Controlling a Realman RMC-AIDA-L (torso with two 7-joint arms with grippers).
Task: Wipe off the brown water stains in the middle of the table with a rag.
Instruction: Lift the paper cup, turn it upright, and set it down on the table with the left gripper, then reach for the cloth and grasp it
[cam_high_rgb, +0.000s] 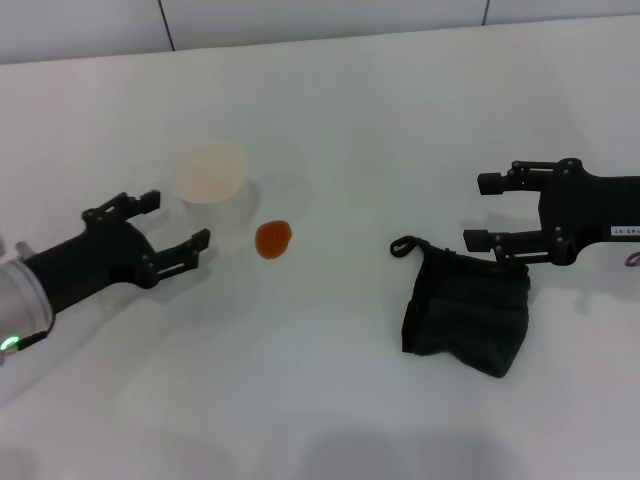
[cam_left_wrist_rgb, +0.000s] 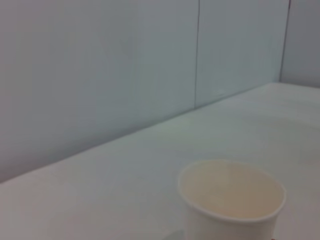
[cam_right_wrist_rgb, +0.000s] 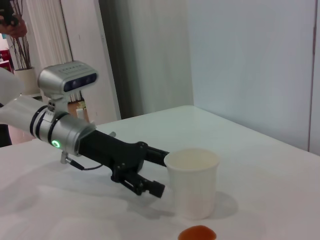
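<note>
We see the rag (cam_high_rgb: 468, 312) lying crumpled on the table (cam_high_rgb: 330, 400), right of the brown water stains (cam_high_rgb: 272, 239) | right gripper (cam_high_rgb: 487, 211) fingers spread, just above the rag's far edge | left gripper (cam_high_rgb: 176, 222) fingers spread, beside the white paper cup (cam_high_rgb: 211, 187), stain just right of it.

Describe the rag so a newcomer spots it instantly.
On the white table, look toward the robot's right, just below the open right gripper. The rag is a crumpled blackish-green cloth with a thin black loop, the only dark soft thing there.
</note>
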